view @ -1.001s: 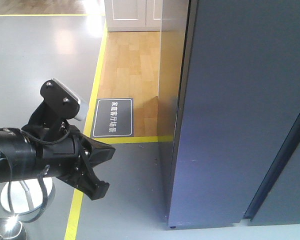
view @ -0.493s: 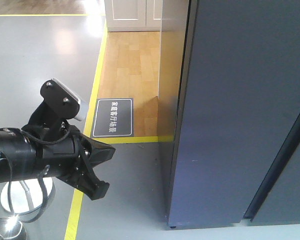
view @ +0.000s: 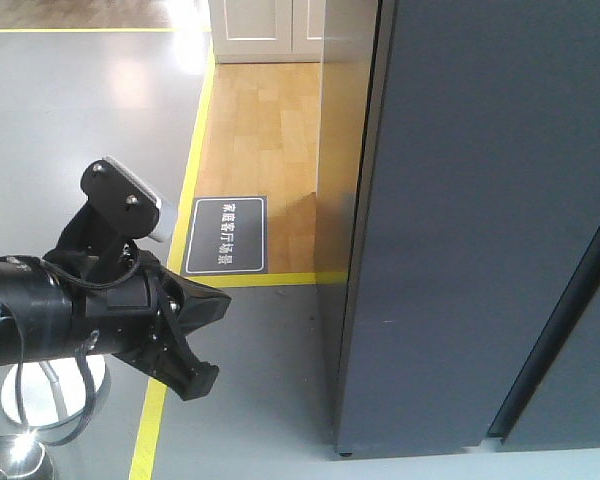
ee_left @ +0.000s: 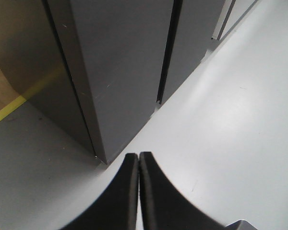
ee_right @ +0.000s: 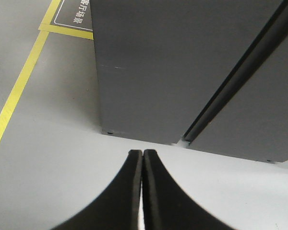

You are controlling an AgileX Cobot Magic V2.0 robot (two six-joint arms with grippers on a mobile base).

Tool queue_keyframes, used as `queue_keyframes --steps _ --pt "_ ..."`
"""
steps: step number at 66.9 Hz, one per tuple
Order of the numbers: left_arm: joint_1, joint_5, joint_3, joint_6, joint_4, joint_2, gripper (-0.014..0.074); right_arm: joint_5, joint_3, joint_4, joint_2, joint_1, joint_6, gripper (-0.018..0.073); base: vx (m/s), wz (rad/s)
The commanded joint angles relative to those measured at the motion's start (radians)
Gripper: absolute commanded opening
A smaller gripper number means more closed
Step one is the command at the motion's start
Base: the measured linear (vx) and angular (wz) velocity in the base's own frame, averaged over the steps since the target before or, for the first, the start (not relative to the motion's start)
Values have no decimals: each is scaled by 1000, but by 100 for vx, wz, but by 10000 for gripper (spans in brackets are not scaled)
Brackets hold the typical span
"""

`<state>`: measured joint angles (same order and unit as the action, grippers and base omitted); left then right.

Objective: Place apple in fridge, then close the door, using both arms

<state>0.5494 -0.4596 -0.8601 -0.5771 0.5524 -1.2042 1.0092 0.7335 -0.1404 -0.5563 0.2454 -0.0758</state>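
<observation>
The fridge (view: 480,230) fills the right half of the exterior view as a tall, flat, dark grey-blue body with a matte smooth surface, and its door (view: 450,300) lies shut, flush against the cabinet, with only a thin dark vertical seam at 4 o'clock between it and the next panel. The apple is not visible in any view. The left arm (view: 40,325) comes in from 9 o'clock, a black rounded tube with cables, and carries a small grey-white block (view: 140,185) on an angular black bracket. Its left end effector (view: 205,340) has two pointed black fingers; in the exterior view they look a little apart, but in the left wrist view the left end effector (ee_left: 138,158) shows its curved, smooth fingers pressed together with nothing between them, pointing to the lower corner of the fridge at 12 o'clock. In the right wrist view the right end effector (ee_right: 142,154) is the same, two curved black fingers pressed together and holding nothing, above a pale grey glossy floor (ee_right: 48,158). A yellow tape line (view: 180,230) separates this floor from light wooden boards (view: 260,130), where a dark rectangular floor sign (view: 226,235) with white characters lies at 12 o'clock from the arm. A round shiny metal base (view: 55,390) stands at 7 o'clock.
</observation>
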Motion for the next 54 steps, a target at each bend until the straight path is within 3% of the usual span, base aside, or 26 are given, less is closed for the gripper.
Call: queue_keyframes --steps 1,4,9,20,28,35,41,45,54 --pt "-2 49 -26 8 17 23 -6 -51 22 -15 -3 1 1 -3 0 0" --pt "-2 51 -26 10 9 23 -6 -51 22 -15 -3 1 1 -3 0 0" --pt "-2 66 -26 61 -91 24 -6 -51 22 -15 -3 1 1 -3 0 0" --pt "-2 103 -26 444 -426 32 -6 -51 22 -14 -3 1 1 -3 0 0" --pt "-2 116 -26 623 -619 37 -6 -51 22 -15 -3 1 1 -3 0 0" --pt "-10 137 -3 727 -764 72 -6 -51 22 -12 -3 1 1 -3 0 0" --pt "-42 187 65 828 -821 161 -6 -51 22 -13 -3 1 0 -3 0 0" --pt "-91 228 125 871 -819 256 -6 -51 22 -13 -3 1 0 -3 0 0" --pt "-205 319 305 905 -819 443 -6 -51 22 -12 -3 1 0 -3 0 0"
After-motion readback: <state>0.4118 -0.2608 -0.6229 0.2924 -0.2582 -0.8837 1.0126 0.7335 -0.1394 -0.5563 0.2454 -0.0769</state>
